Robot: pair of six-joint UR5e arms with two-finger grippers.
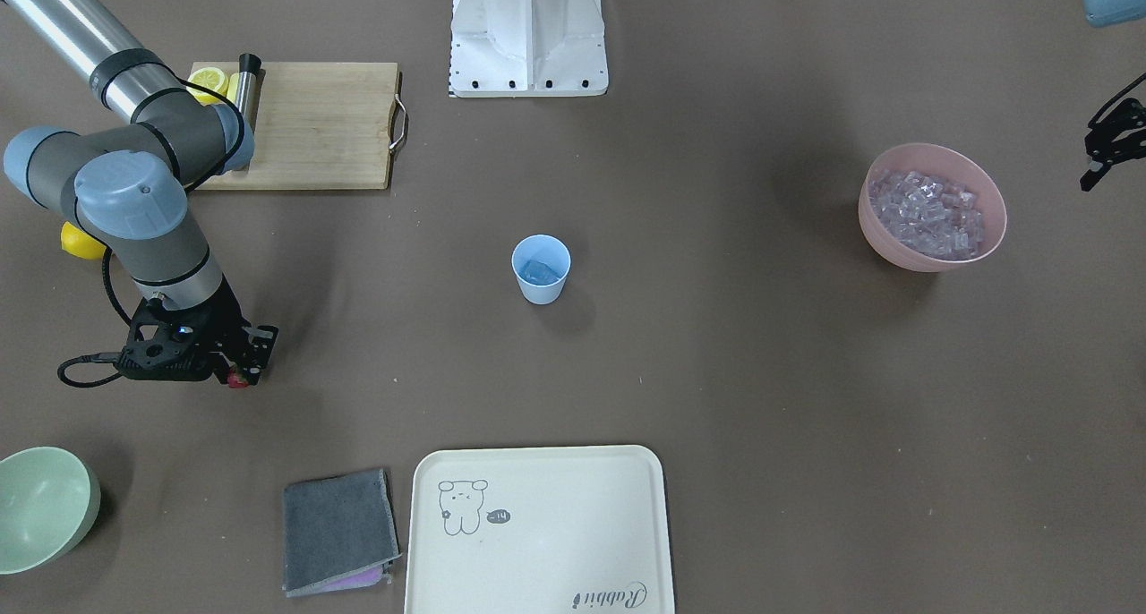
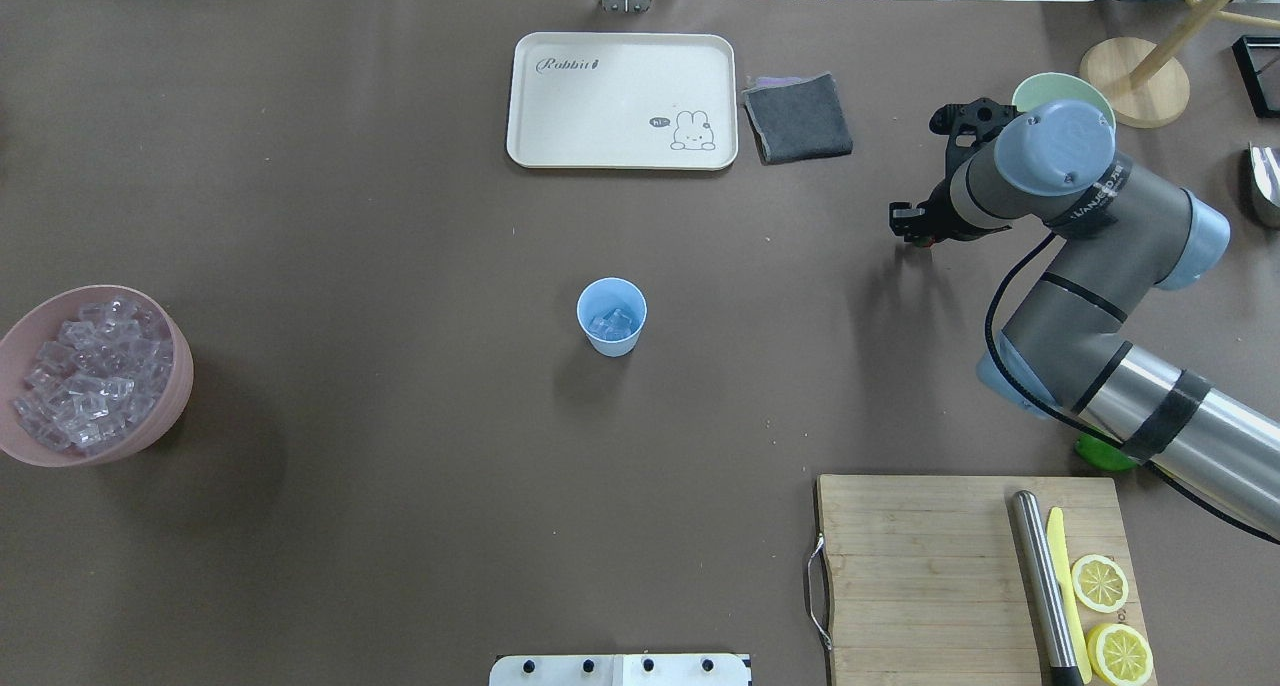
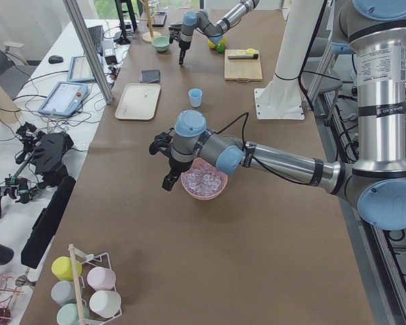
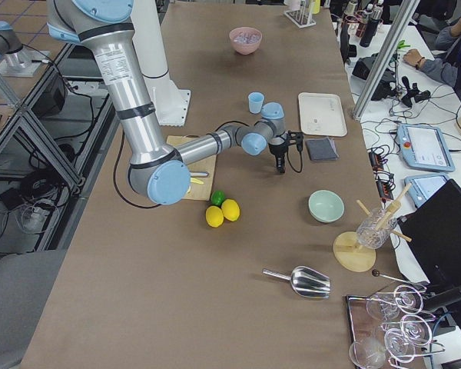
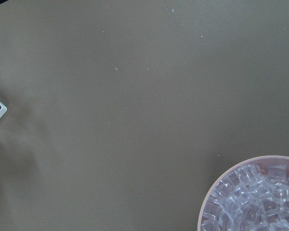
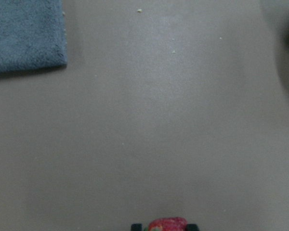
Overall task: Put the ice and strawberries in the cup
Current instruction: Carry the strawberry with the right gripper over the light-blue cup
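While my right gripper [image 6: 166,227] pinched the small red strawberry [image 6: 167,223] over the brown table [image 1: 716,372], the light-blue plastic cup [image 1: 541,269] stood well apart, holding clear glassy ice cubes [image 2: 614,322]. My left gripper [image 1: 1090,168] was wide open.

The bench [image 1: 716,372] is a flat, dull brown all over. My right hand [image 1: 240,374] is black, and the strawberry [image 6: 167,224] in it is red. The cup [image 1: 541,290] is light blue, paler outside and bluer inside. The ice [image 1: 931,216] is clear with a faint lilac cast, and its bowl [image 1: 886,243] is pink. The tray [image 1: 573,524] is cream, with a dark line-drawn rabbit and the word "Rabbit". The cloth [image 1: 336,524] is grey with a lilac edge, the other bowl [image 1: 36,507] is mint green, the board [image 1: 322,122] is pale wood, and the lemon slices [image 1: 208,80] are yellow.
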